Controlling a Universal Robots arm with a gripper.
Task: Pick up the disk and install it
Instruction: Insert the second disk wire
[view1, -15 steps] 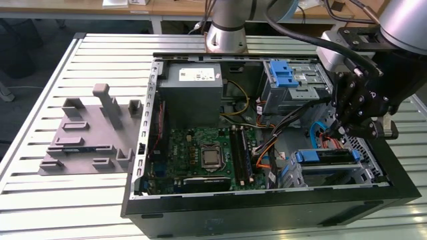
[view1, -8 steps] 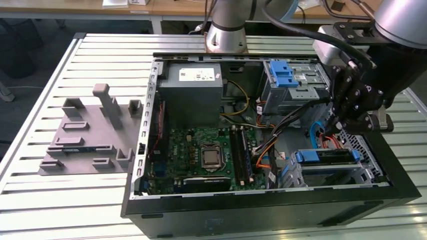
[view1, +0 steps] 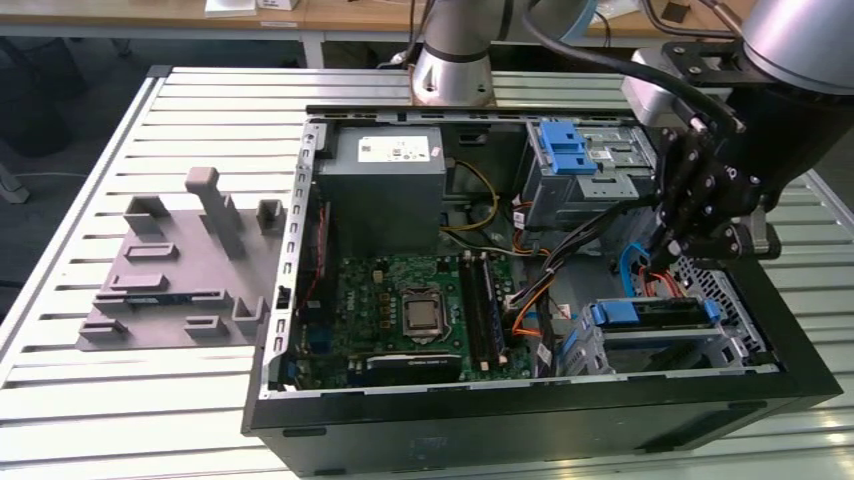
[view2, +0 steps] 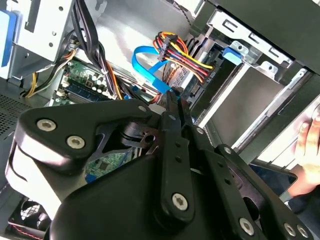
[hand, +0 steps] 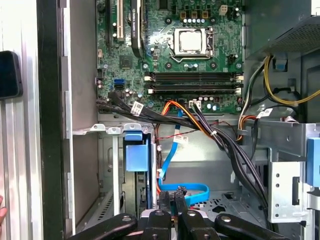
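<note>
The disk (view1: 647, 313) sits in the drive cage at the near right corner of the open computer case (view1: 534, 420), with its blue carrier frame showing. In the first wrist view the disk (hand: 136, 152) stands edge-on in its slot, blue tab outward. The second wrist view shows the same blue tab (view2: 231, 54) at the cage's mouth. My gripper (view1: 681, 250) hangs just above the case's right side, a little behind the cage and apart from the disk. Its fingers (hand: 181, 205) are shut, pressed together with nothing between them, over a loose blue cable (hand: 190, 190).
A grey power supply box (view1: 387, 185) stands at the case's back. A blue ribbed latch (view1: 567, 150) tops the rear drive bay. The motherboard (view1: 414, 305) and cable bundles (view1: 534, 290) cover the floor. A grey fixture (view1: 174, 270) lies on the slatted table. A person's hand (view2: 307, 150) is beside the case.
</note>
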